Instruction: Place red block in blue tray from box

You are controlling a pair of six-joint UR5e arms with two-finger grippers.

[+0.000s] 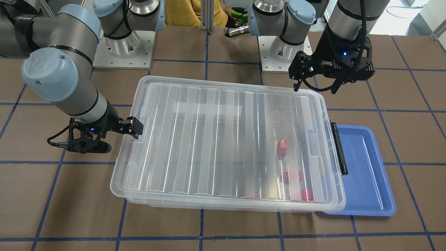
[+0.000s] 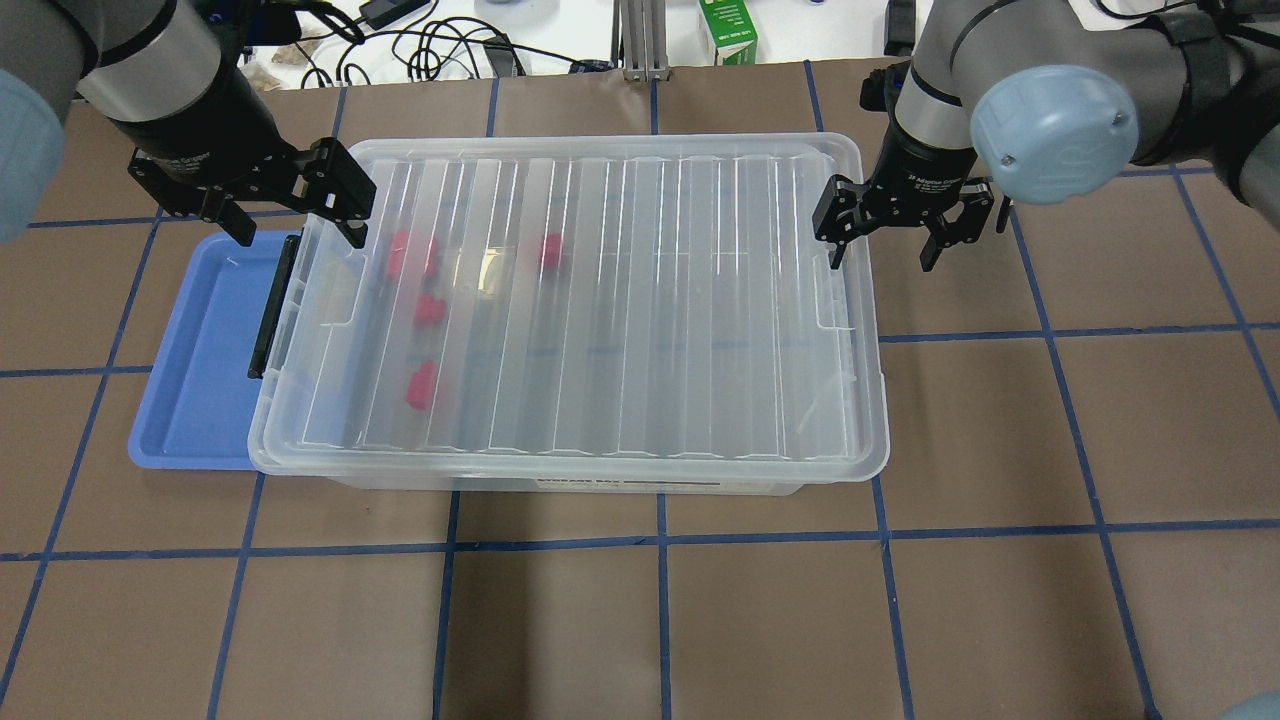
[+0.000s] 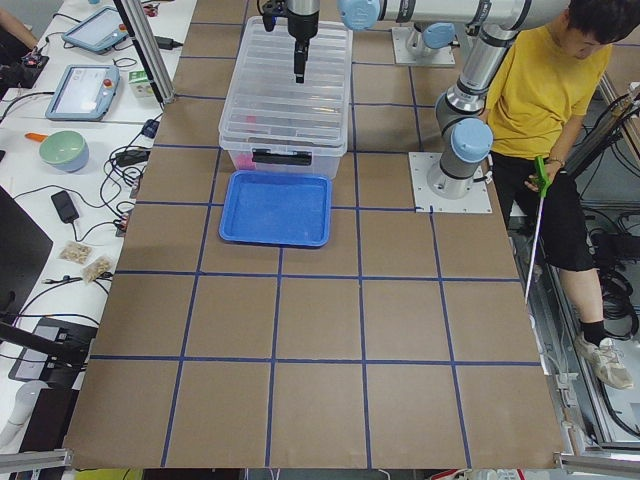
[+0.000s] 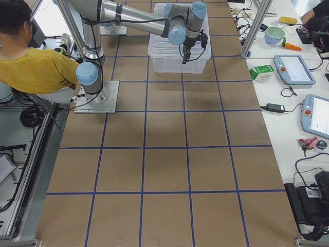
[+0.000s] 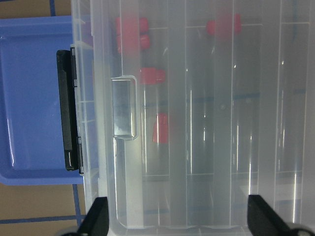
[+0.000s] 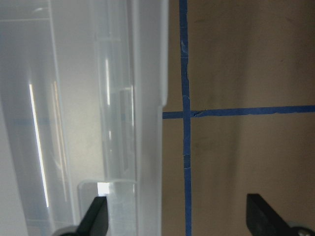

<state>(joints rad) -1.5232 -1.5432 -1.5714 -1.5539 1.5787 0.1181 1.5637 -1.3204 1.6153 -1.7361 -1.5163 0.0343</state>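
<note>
The box point(image 2: 600, 150) is a clear bin with its ribbed lid on; it also shows in the front view point(image 1: 216, 87). Red blocks point(image 2: 423, 386) point(image 1: 282, 147) point(image 5: 160, 129) lie inside near the latch end, seen through the lid. The blue tray point(image 2: 195, 370) point(image 1: 366, 167) point(image 5: 29, 98) lies beside that end, partly under the box rim, with nothing in it. My left gripper point(image 2: 295, 225) point(image 1: 315, 83) point(image 5: 177, 221) is open and empty above the box's latch-end far corner. My right gripper point(image 2: 885, 252) point(image 1: 118, 136) point(image 6: 177, 221) is open and empty, astride the opposite short rim.
A black latch point(image 2: 270, 310) point(image 1: 339, 148) point(image 5: 68, 110) sits on the box's short side by the tray. A person in yellow point(image 3: 545, 90) sits behind the robot bases. Tablets, a bowl and cables lie on side benches point(image 3: 60, 130).
</note>
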